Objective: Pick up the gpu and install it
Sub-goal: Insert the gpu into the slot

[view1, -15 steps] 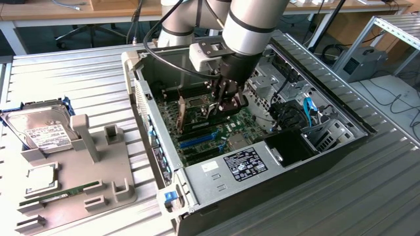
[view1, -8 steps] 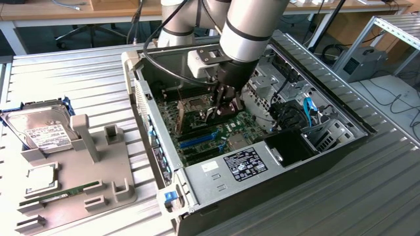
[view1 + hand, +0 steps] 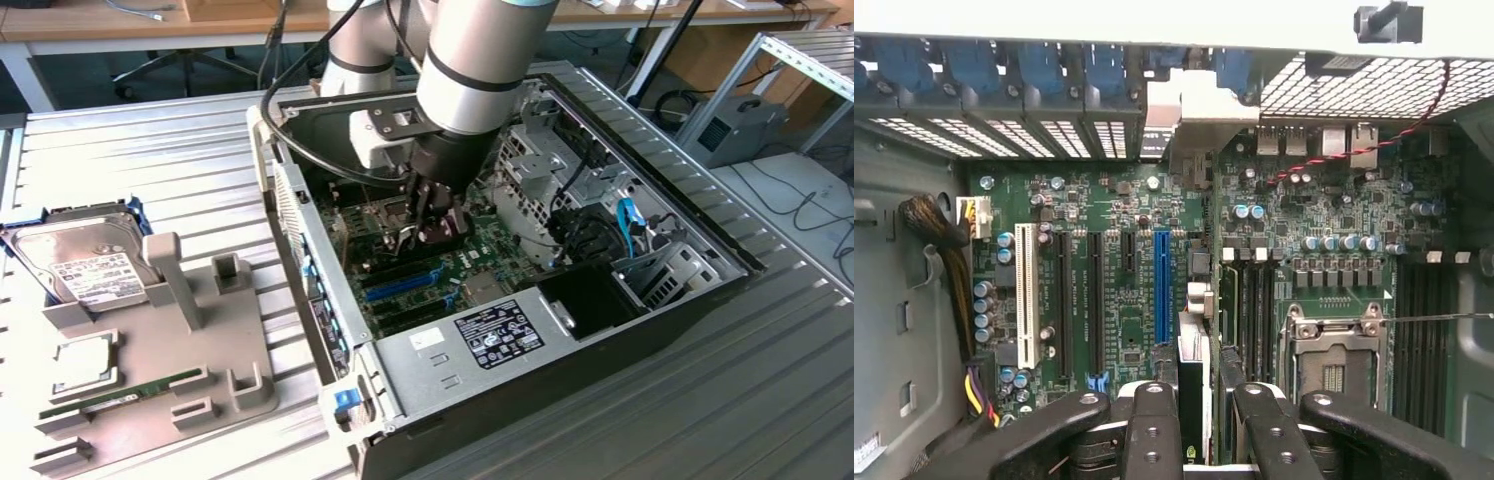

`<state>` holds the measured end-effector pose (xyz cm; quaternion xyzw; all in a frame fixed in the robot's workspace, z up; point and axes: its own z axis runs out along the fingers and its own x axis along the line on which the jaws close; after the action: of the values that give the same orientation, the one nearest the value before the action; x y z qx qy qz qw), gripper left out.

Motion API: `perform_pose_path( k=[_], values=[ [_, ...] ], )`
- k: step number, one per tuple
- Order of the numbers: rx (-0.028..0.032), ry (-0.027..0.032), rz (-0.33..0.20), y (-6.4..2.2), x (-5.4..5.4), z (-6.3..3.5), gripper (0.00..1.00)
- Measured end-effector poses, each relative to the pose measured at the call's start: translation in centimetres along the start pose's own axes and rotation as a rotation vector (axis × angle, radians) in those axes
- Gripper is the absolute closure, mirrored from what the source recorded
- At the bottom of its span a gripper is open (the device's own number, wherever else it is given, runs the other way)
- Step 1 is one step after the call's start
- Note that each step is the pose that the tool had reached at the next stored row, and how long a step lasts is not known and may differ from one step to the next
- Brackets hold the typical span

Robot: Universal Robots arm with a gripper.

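Observation:
My gripper is down inside the open PC case, over the green motherboard. In the wrist view the gripper is shut on the gpu, a thin dark card seen edge-on between the two black fingers. The card's silver end bracket reaches to the rear slot openings of the case. The card runs parallel to the blue expansion slot and just beside it. I cannot tell whether its edge touches a slot. In the exterior view the gpu is a small dark shape under the wrist.
The empty CPU socket and memory slots lie on one side of the card, a white slot and a cable bundle on the other. Outside the case, a grey fixture holds a hard drive and a RAM stick.

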<state>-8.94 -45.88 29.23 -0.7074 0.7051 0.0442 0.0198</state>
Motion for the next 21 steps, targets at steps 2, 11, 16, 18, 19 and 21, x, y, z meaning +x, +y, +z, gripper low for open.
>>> perform_pose_path(
  k=[2, 11, 16, 18, 19, 21],
  values=[
    [0.0000, 0.0000, 0.000, 0.11, 0.04, 0.02, 0.74],
    [0.0000, 0.0000, 0.000, 0.43, 0.17, 0.09, 0.74],
    [0.0000, 0.0000, 0.000, 0.43, 0.33, 0.10, 0.74],
    [0.0000, 0.0000, 0.000, 0.43, 0.42, 0.10, 0.74],
    [0.0000, 0.0000, 0.000, 0.43, 0.47, 0.11, 0.74],
    [0.0000, 0.0000, 0.000, 0.43, 0.68, 0.12, 0.74]
  ],
)
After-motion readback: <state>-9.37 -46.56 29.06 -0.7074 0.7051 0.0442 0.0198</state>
